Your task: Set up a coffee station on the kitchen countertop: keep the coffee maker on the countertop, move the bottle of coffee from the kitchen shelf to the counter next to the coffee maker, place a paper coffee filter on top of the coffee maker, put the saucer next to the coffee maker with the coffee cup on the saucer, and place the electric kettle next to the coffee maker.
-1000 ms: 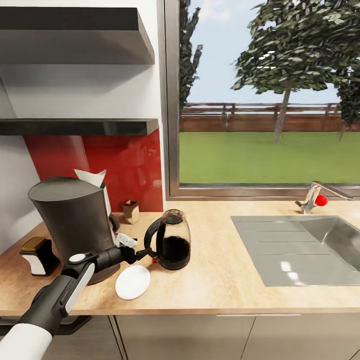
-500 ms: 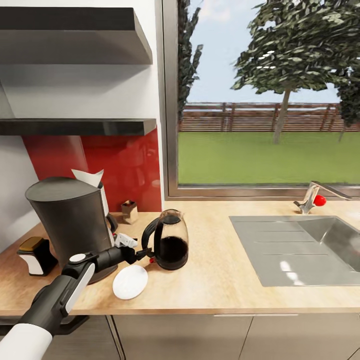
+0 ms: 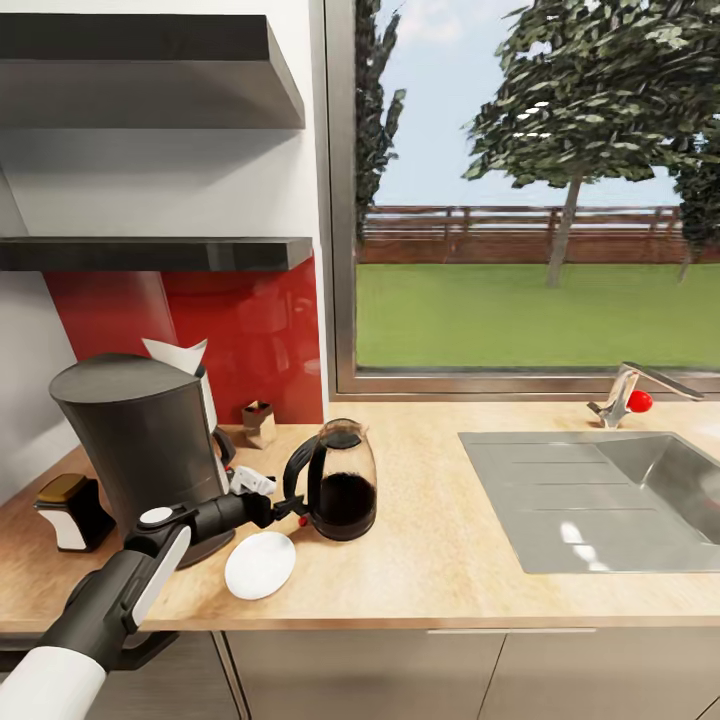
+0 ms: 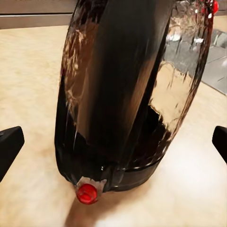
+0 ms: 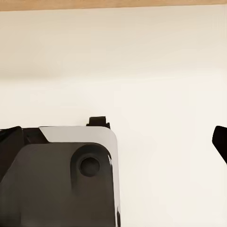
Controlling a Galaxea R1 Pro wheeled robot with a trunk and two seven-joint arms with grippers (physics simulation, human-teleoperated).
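Note:
The glass electric kettle [image 3: 341, 482], dark liquid inside, stands on the wooden countertop [image 3: 450, 560] right of the dark grey coffee maker [image 3: 140, 450]. My left gripper [image 3: 287, 508] is open at the kettle's base beside its black handle. In the left wrist view the kettle [image 4: 127, 94] sits between the spread fingertips [image 4: 9, 146], untouched. A white saucer [image 3: 260, 565] lies flat in front of the coffee maker. A white paper filter [image 3: 178, 353] pokes up behind the coffee maker. My right gripper [image 5: 113, 142] is open, low in front of a cream cabinet face.
A small brown box [image 3: 261, 422] stands against the red backsplash. A black-and-white object with a gold top [image 3: 70, 510] sits left of the coffee maker. A steel sink [image 3: 600, 495] with a faucet [image 3: 630, 392] takes the right side. Two dark shelves [image 3: 150, 252] hang above.
The whole picture slid a little to the left a second ago, so the camera moved. The left arm, kettle and saucer keep their places relative to each other.

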